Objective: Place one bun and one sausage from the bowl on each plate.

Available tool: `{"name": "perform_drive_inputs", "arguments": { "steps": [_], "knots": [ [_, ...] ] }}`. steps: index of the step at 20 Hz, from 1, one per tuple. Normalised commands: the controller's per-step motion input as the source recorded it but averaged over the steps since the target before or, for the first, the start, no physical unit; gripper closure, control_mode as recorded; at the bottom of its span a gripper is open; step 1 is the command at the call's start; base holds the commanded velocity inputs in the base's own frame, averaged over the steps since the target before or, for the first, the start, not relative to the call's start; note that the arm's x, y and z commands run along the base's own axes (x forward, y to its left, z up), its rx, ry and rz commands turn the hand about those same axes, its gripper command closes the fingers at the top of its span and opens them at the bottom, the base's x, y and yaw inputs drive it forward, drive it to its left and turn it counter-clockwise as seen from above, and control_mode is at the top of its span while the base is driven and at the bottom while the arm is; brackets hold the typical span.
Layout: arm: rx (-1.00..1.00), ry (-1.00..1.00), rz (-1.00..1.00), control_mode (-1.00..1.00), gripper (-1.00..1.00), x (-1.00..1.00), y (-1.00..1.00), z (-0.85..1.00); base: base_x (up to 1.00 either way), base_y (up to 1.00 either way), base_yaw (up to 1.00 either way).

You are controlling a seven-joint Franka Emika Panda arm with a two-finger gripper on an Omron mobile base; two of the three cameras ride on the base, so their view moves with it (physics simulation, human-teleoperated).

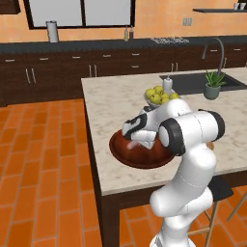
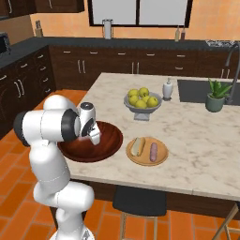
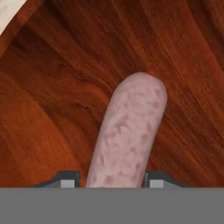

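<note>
Between your two finger tips lies a pink sausage, flat on the floor of the brown bowl, and the tips sit right beside it on each side, though you cannot tell yet if they squeeze it or leave a small gap. Close gently until both tips press its sides, then lift straight up so it does not roll or slip out. Off to the side of your gripper, the orange plate already has a bun and a sausage, so take this one to the other plate.
</note>
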Motion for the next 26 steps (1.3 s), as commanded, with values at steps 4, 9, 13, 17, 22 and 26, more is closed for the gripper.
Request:
{"name": "perform_drive_inputs", "arguments": {
  "steps": [4, 9, 13, 17, 22, 26],
  "knots": [
    [0.0, -0.02, 0.09, -1.0, 1.0, -0.23, -0.24, 0.28, 0.0, 0.0, 0.0],
    [0.0, -0.01, 0.15, -1.0, 1.0, -0.36, -0.4, 0.92, 0.0, 0.0, 0.0],
    [-0.08, 0.0, 0.3, -1.0, 1.0, -0.87, -0.15, 0.65, 0.0, 0.0, 0.0],
    [-0.18, 0.0, 0.24, -1.0, 1.0, -0.67, 0.06, 0.58, 0.0, 0.0, 0.0],
    [-0.16, 0.02, 0.24, -1.0, 1.0, -0.48, -0.02, 0.48, 0.0, 0.0, 0.0],
    [-0.11, 0.03, 0.27, -1.0, 1.0, -0.55, -0.14, 0.41, 0.0, 0.0, 0.0]
  ]
}}
